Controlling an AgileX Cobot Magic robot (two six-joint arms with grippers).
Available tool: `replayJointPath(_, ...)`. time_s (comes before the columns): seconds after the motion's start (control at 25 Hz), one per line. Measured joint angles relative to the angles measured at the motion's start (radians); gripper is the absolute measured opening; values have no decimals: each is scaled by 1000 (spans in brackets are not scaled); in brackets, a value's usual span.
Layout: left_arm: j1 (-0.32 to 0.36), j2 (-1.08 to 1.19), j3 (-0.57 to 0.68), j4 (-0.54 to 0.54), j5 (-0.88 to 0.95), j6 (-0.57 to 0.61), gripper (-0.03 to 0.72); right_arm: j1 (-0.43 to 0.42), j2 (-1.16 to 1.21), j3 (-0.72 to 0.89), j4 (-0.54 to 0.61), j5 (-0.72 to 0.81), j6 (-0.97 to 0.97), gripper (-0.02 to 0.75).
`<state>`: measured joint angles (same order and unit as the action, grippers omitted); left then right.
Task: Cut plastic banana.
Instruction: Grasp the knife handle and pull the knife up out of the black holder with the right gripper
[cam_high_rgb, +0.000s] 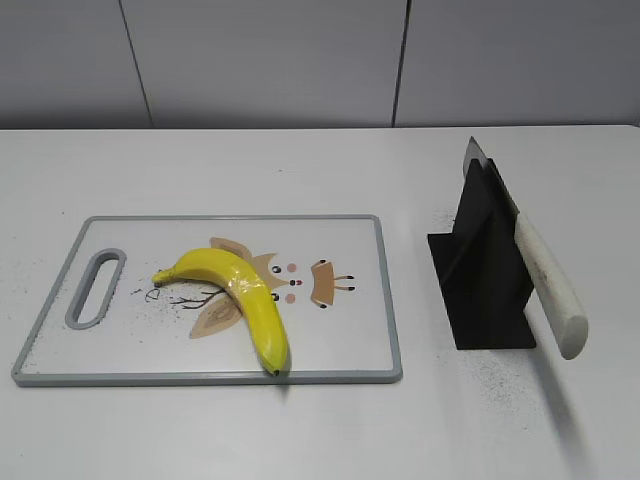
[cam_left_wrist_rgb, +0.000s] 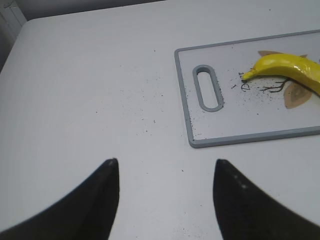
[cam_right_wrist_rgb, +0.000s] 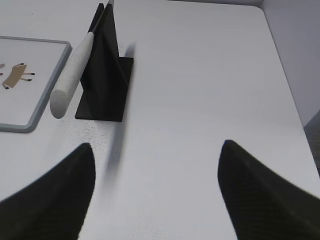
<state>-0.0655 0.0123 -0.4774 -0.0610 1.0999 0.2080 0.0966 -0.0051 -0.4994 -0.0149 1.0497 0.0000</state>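
A yellow plastic banana (cam_high_rgb: 240, 297) lies on a white cutting board with a grey rim (cam_high_rgb: 385, 300); its stem end shows in the left wrist view (cam_left_wrist_rgb: 285, 70), on the board (cam_left_wrist_rgb: 186, 105). A knife with a white handle (cam_high_rgb: 548, 285) rests slanted in a black stand (cam_high_rgb: 485, 270); the right wrist view shows the knife (cam_right_wrist_rgb: 70, 77) and the stand (cam_right_wrist_rgb: 107, 75). My left gripper (cam_left_wrist_rgb: 165, 165) is open and empty over bare table, left of the board. My right gripper (cam_right_wrist_rgb: 157, 147) is open and empty, right of the stand. Neither gripper shows in the exterior view.
The board has a handle slot (cam_high_rgb: 95, 288) at its left end and printed drawings. The table (cam_high_rgb: 320, 430) is white with fine dark specks. A grey wall stands behind it. The table's right edge (cam_right_wrist_rgb: 280, 65) shows in the right wrist view.
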Motion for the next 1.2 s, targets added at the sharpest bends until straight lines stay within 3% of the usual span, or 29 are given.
replayJointPath(0.52, 0, 0, 0, 0, 0, 0, 562, 0, 17, -28, -22, 12, 8, 564)
replayJointPath(0.84, 0, 0, 0, 0, 0, 0, 562, 0, 333, -195, -16, 72, 11, 533)
replayJointPath(1.04, 0, 0, 0, 0, 0, 0, 562, 0, 577, -310, 45, 80, 14, 532)
replayJointPath(1.2, 0, 0, 0, 0, 0, 0, 562, 63, 787, -362, 69, 80, 26, 532)
